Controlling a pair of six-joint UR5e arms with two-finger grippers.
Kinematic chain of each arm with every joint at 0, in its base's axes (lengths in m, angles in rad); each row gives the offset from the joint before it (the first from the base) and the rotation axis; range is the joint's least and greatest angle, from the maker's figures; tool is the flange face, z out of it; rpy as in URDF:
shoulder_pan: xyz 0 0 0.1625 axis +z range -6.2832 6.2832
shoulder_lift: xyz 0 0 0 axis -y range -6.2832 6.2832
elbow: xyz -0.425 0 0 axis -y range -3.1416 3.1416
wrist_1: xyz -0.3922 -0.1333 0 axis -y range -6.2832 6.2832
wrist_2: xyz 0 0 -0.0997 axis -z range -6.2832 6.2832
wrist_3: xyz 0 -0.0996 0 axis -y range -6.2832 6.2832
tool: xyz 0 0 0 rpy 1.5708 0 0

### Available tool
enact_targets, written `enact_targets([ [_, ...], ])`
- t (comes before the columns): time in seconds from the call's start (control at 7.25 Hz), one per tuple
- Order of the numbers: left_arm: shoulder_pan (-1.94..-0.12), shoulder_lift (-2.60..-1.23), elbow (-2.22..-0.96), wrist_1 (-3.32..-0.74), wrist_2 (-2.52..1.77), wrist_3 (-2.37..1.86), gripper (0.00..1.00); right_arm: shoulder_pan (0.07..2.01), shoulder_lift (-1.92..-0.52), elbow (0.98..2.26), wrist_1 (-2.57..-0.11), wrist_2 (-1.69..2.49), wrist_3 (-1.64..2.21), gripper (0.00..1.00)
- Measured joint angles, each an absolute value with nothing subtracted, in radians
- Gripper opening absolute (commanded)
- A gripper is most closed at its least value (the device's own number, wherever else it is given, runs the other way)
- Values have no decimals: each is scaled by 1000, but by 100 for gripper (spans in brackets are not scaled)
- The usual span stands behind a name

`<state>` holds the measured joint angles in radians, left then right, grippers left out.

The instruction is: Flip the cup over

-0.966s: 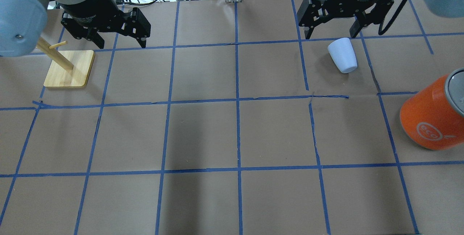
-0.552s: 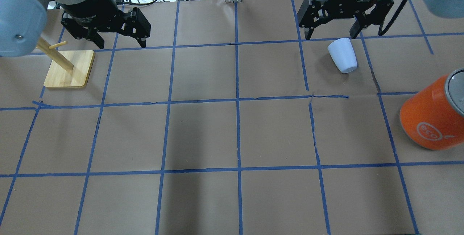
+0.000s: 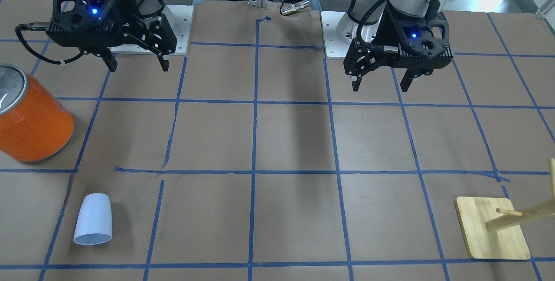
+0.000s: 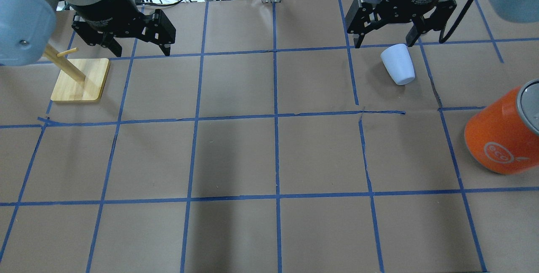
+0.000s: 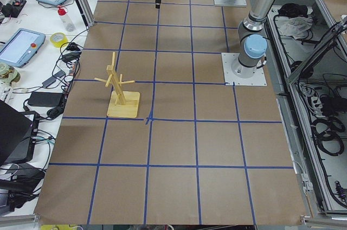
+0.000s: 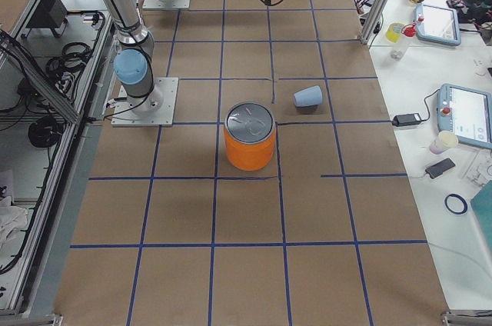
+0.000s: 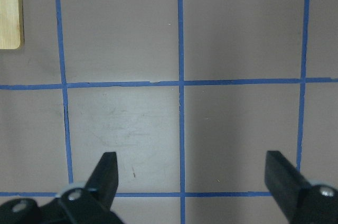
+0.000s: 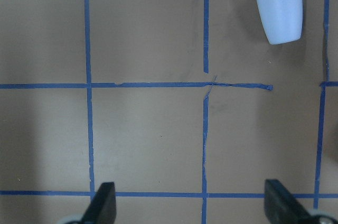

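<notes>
Cup [image 4: 398, 64] on its side at upper right of overhead view, rim toward top edge, apart from orange can [image 4: 501, 138] at right edge. Tapered profile plain in right wrist view, upper right corner; left wrist view limited to taped counter [image 4: 236, 159] and a corner of wooden stand [image 4: 80, 80]. Surface of brown paper under blue tape grid [image 4: 276, 159]; right-side view adds benches [image 6: 430, 72] with tablets [image 6: 467, 114]. Right hand [image 4: 384, 42] and left hand [image 4: 141, 50] raised, pointing down, fingers wide apart, empty.
</notes>
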<state>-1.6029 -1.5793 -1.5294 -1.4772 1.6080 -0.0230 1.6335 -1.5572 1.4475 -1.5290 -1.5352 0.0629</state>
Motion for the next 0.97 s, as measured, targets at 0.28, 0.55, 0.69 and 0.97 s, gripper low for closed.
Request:
enact_targets([
  [0.28, -1603, -1581, -1529, -1477, 1607, -23, 100, 1622, -1542, 1435, -1531, -1534, 57, 100],
  [0.55, -1603, -1581, -1529, -1477, 1607, -23, 100, 1608, -1533, 1427, -1531, -1534, 52, 100],
  [0.69, -1603, -1582, -1529, -1477, 1607, -23, 100, 1592, -1524, 1423, -1531, -1545, 40, 100],
  [0.97, -1603, -1582, -1529, -1477, 1607, -23, 100, 1510, -1476, 1389, -1530, -1559, 0, 100],
])
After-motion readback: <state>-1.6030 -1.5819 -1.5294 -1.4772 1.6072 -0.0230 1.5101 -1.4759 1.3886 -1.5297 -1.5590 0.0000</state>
